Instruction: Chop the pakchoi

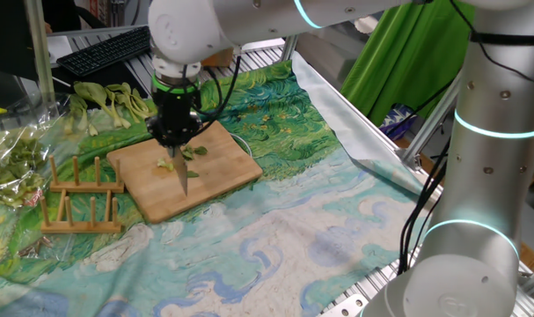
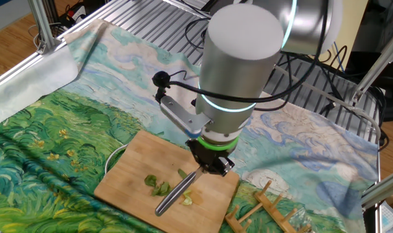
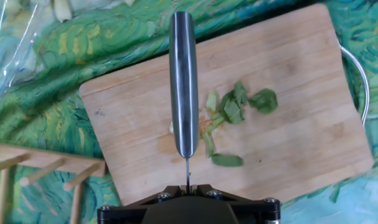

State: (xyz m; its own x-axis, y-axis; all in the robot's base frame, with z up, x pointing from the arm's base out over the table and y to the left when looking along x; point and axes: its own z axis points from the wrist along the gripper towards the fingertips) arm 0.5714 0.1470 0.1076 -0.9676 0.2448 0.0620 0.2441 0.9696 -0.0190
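Observation:
The pakchoi [image 3: 233, 112] lies in a few small green bits on the wooden cutting board [image 3: 301, 81], just right of the knife. It also shows in one fixed view [image 1: 190, 153] and in the other fixed view [image 2: 158, 186]. My gripper [image 3: 187, 186] is shut on a knife [image 3: 184, 81] with a grey metal handle. The knife points down at the board [image 1: 196, 189], its tip near the bits [image 1: 182, 180]. In the other fixed view the gripper [image 2: 209, 165] holds the knife [image 2: 175, 197] slanted over the board [image 2: 134, 162].
A wooden peg rack [image 1: 77, 198] stands left of the board. A bunch of whole pale-stemmed stalks [image 1: 108, 101] lies behind, and plastic-wrapped greens [image 1: 11, 154] at the far left. A painted cloth [image 1: 319, 220] covers the table. A keyboard [image 1: 104, 53] sits at the back.

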